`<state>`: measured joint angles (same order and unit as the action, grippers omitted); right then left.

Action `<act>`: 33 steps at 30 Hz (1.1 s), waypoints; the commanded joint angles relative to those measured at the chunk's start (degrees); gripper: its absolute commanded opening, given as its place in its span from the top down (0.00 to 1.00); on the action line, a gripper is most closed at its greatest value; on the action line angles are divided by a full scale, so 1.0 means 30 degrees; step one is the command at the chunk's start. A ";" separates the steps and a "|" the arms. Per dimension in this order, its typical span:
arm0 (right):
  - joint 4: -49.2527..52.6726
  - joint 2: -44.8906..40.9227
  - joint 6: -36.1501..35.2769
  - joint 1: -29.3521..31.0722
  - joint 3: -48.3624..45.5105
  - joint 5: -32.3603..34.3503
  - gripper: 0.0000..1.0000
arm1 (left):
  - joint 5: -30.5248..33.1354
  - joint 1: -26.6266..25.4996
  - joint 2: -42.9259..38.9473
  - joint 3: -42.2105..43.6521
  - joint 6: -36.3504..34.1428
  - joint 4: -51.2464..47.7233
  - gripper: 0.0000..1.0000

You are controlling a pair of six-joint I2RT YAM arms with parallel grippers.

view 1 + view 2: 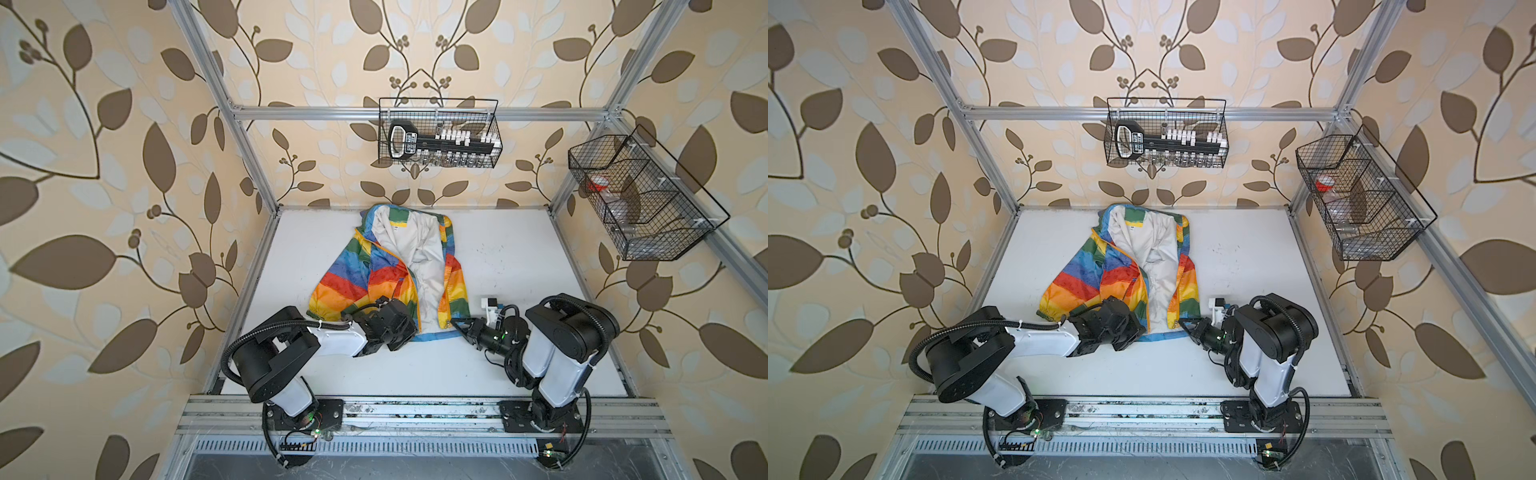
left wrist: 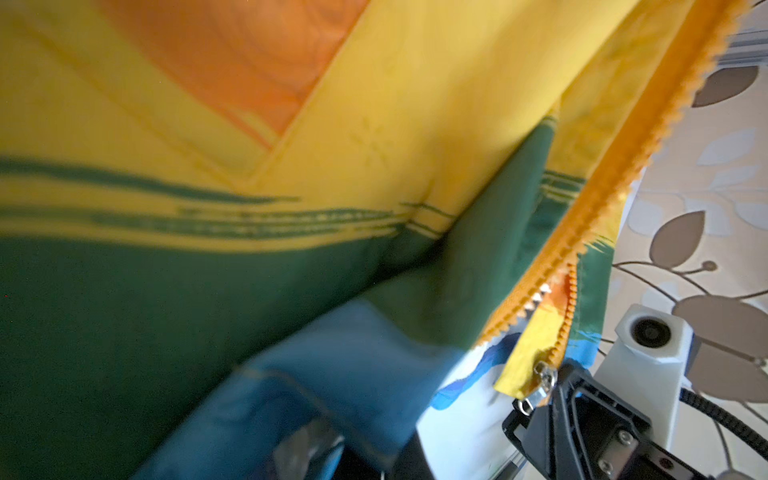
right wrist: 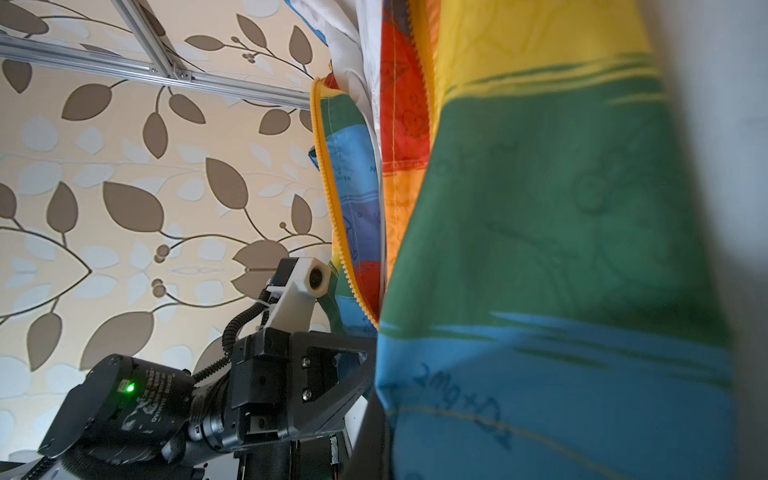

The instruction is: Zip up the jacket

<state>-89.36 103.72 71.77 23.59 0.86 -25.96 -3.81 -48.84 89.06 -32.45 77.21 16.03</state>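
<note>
While both arms reach in from the near edge of the white tabletop [image 1: 519, 266], their tips meet the bottom hem of the jacket [image 1: 374, 270], which lies front-up past the middle, hem toward the near edge. The left end effector [image 1: 405, 330] sits over the near corner of the jacket's left front panel. Its jaws are pressed together, and the wrist view shows the blue hem [image 2: 353, 374] bunched right at them, pinched. The right end effector [image 1: 456, 323] comes in low from the right edge's side. It is likewise closed, nipping the near corner of the right front panel. The silver zipper slider [image 2: 542, 380] hangs at the end of the orange-yellow tape, touching that black tip.

Between the two grips the front stands open, with the off-white lining [image 1: 424, 266] showing and the toothed zipper edge [image 2: 623, 187] running away from the hem. One rainbow sleeve [image 1: 332, 291] spreads toward the left edge. Farther on, the hood [image 1: 399, 220] reaches the far edge. Beyond it, a wire basket [image 1: 438, 133] hangs on the back rail.
</note>
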 commanded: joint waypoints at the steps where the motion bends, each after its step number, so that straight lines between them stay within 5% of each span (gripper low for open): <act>1: -0.0966 -0.0856 0.0195 0.0445 0.0246 0.0471 1.00 | 0.1255 -0.0148 -0.1228 0.0429 -0.0654 0.0478 1.00; 18: -0.0954 0.1998 0.0395 0.3675 0.2071 0.2427 1.00 | 0.1834 -0.0152 -0.2070 0.1140 -0.0746 0.1213 0.97; 33: -0.0989 0.4303 0.0254 0.4438 0.2663 0.2939 1.00 | 0.1936 -0.0131 -0.0895 0.1469 -0.0084 0.2916 0.75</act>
<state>-90.43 113.69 72.84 36.05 9.08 -18.79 0.08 -48.84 85.56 -28.67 76.62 22.26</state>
